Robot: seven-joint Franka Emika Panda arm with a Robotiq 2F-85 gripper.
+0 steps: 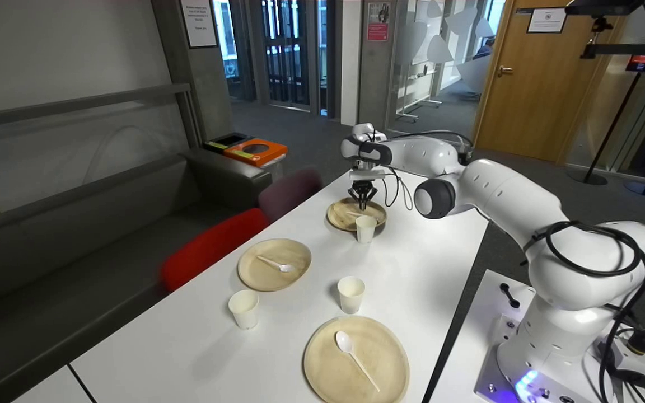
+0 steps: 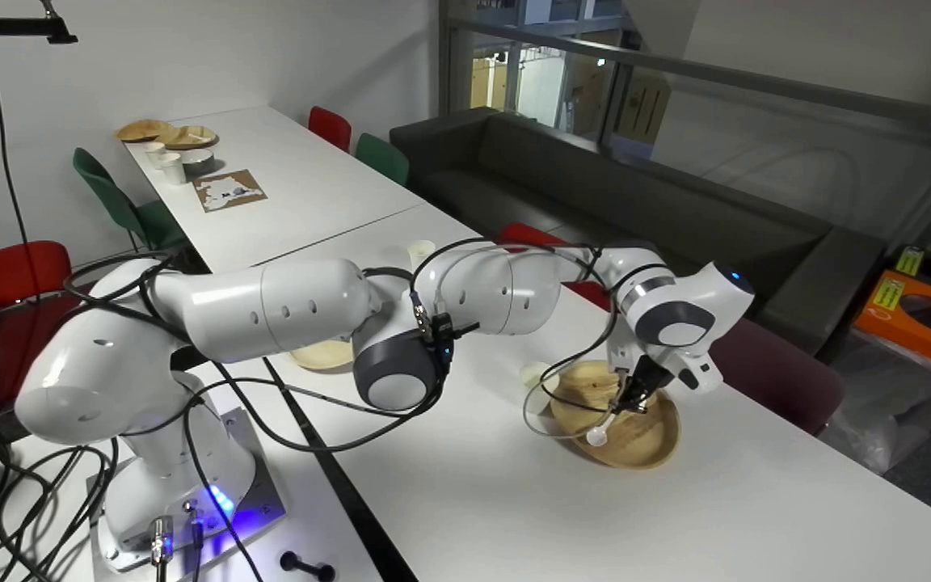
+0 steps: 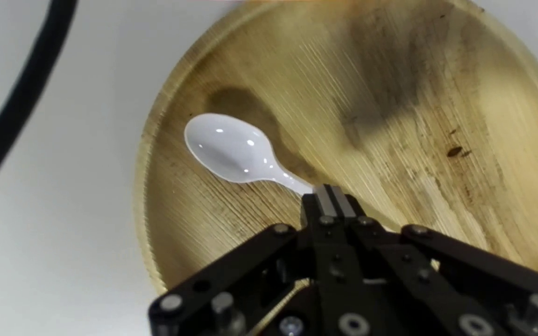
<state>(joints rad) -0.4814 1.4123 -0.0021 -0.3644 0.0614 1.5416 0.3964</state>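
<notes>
One spoon (image 3: 231,148) over a plate (image 3: 507,163) runs behind the pressed-together tool (image 3: 334,198), bowl toward wrist-view ten o'clock.

The wrist view is peering closely down into a plate (image 3: 194,224); both exterior views are looking down from farther off, sharing that plate, the arm (image 2: 389,311) and table (image 2: 530,509), facing toward a door (image 1: 529,95) in an exterior view, a sofa (image 2: 643,206) in an exterior view

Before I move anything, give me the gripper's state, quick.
Gripper: closed, right at the white spoon over the plate; whether it grips the spoon cannot be told.
</notes>
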